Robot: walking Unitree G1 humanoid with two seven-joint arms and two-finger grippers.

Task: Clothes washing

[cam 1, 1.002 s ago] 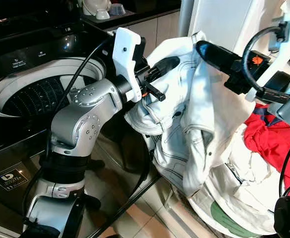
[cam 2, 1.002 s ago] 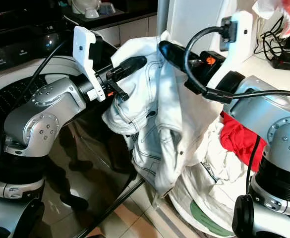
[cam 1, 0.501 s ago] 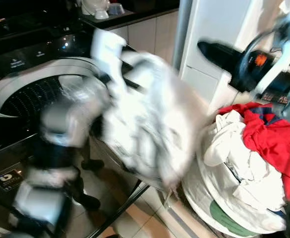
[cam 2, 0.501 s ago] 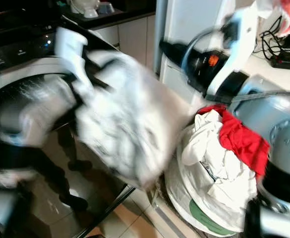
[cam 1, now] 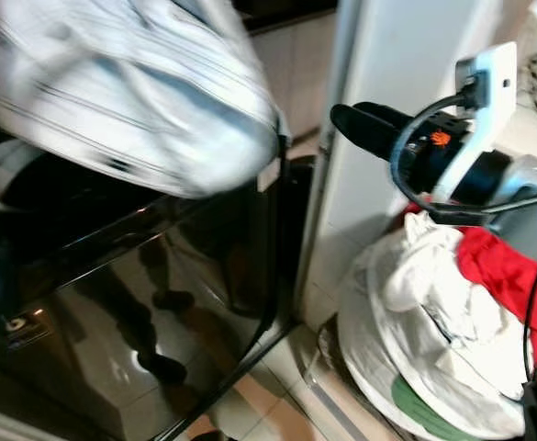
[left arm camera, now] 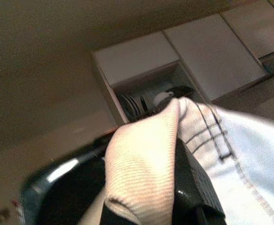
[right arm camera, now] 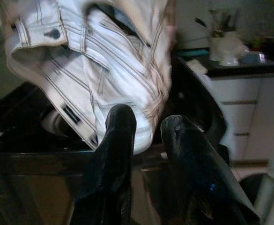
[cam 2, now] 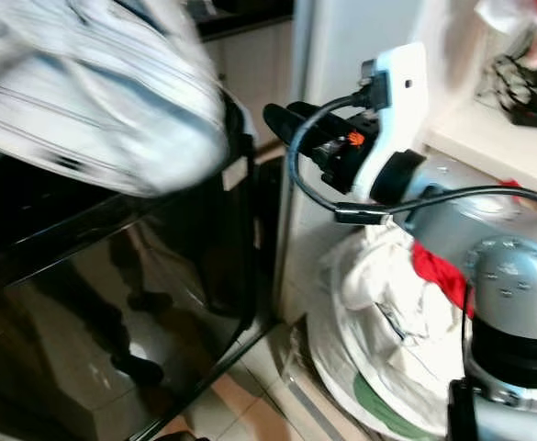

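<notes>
- Your white denim garment (cam 1: 130, 101), which hung stretched between both grippers a second ago, now sweeps up and to the robot's left, a blurred bundle above the black washing machine (cam 1: 112, 276); the head camera has also turned, so the drum opening has slipped from the eye views.
- The left gripper (left arm camera: 183, 187) stays clamped on a fold of the garment, cloth wrapped over its fingers in the left wrist view.
- The right gripper (right arm camera: 144, 126) has let go: its fingers stand a narrow gap apart with nothing between them, pointing at the garment across the machine's top, and the arm hangs well apart from it, above the laundry basket (cam 1: 369, 367).
- You are early in the job, by the look of it: this one piece is mid-transfer, not yet seen down in the drum.
- The basket is piled with white laundry (cam 1: 433, 294) and a red garment (cam 1: 507, 276), so most of the load remains to be moved.
- Whether anything already lies in the drum cannot be told.
</notes>
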